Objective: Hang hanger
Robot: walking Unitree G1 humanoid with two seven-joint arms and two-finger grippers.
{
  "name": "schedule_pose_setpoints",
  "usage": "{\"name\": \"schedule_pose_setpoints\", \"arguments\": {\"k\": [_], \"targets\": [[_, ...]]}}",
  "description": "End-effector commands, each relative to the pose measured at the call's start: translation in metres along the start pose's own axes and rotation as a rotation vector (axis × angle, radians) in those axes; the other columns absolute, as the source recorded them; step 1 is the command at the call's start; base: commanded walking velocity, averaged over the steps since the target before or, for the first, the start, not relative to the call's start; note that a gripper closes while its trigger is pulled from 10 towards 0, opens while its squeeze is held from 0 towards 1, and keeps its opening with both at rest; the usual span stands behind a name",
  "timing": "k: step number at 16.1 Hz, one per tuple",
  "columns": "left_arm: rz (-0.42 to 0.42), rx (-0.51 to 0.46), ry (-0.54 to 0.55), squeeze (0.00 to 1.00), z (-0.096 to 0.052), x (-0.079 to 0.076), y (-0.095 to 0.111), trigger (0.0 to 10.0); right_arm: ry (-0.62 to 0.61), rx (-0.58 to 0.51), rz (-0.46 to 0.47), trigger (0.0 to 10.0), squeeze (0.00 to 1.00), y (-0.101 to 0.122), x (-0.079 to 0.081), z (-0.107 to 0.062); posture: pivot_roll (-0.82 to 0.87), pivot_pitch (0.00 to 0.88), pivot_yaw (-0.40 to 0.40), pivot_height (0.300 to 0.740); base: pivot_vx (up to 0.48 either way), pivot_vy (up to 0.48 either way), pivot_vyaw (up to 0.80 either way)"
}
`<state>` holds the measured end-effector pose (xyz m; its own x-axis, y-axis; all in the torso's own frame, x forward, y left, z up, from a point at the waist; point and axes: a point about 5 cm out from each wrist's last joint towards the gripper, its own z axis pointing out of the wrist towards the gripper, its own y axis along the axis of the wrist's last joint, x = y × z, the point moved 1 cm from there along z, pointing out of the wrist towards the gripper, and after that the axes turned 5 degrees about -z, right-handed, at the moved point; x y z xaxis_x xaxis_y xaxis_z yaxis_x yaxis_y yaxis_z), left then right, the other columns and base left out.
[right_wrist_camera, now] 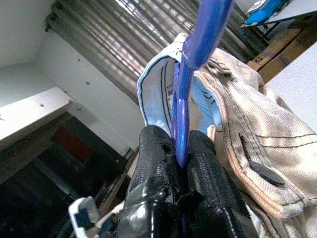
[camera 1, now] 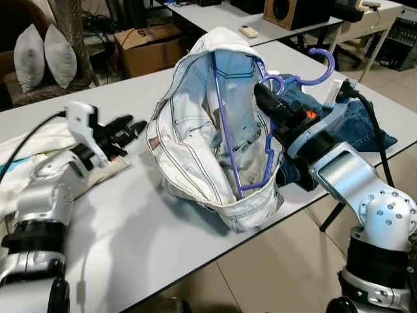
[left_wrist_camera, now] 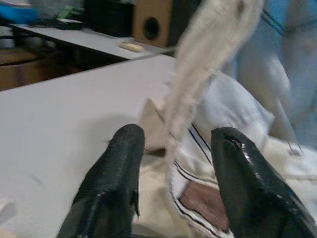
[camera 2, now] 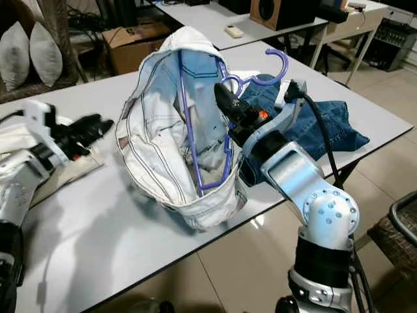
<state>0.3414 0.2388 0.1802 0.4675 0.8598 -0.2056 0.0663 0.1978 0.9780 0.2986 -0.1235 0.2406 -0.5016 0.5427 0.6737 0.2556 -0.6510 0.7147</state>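
Right wrist view shows the thin purple plastic hanger (right_wrist_camera: 184, 106) pinched between the two black fingers of the right gripper (right_wrist_camera: 179, 163), clamped tight on its rod. From the head cameras, that hanger stands lifted above the white table (camera 1: 130, 241), its hook (camera 1: 320, 68) curling up and to the right, with a pair of pale cream jeans (camera 1: 189, 150) bunched around its frame and sagging to the tabletop. Behind, on the far right, lies a crumpled blue denim garment (camera 1: 361, 127).

The left gripper (camera 1: 120, 134) hovers at the left, fingers parted, just beside the jeans' waistband.

Risks, as I judge them — the jeans are draped unevenly and could slide off if the hanger tilts; the thin rod could also twist in the pinch under the cloth's weight.
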Motion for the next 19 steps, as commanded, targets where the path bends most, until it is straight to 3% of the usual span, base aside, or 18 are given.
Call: {"name": "schedule_pose_setpoints", "arguments": {"k": [1, 5, 8, 19], "targets": [[-0.003, -0.035, 0.044, 0.0, -0.004, -0.002, 0.009, 10.0, 0.041, -0.03, -0.034, 10.0, 0.0, 0.005, 0.009, -0.003, -0.14, 0.0, 0.052, 0.74, 0.0, 0.0, 0.0], [0.065, -0.007, 0.07, 0.0, -0.014, -0.038, -0.009, 10.0, -0.013, 0.023, -0.078, 10.0, 0.0, -0.006, -0.002, -0.011, -0.13, 0.0, 0.043, 0.74, 0.0, 0.0, 0.0], [0.083, 0.028, 0.077, 0.0, -0.019, -0.055, -0.017, 10.0, -0.032, 0.009, -0.103, 10.0, 0.0, -0.005, -0.006, -0.014, -0.13, 0.0, 0.03, 0.74, 0.0, 0.0, 0.0], [0.106, 0.069, 0.062, 0.0, -0.013, -0.082, -0.03, 10.0, -0.024, -0.018, -0.123, 10.0, 0.0, -0.003, -0.008, -0.02, -0.13, 0.0, 0.048, 0.74, -0.076, -0.059, 0.8]]}}
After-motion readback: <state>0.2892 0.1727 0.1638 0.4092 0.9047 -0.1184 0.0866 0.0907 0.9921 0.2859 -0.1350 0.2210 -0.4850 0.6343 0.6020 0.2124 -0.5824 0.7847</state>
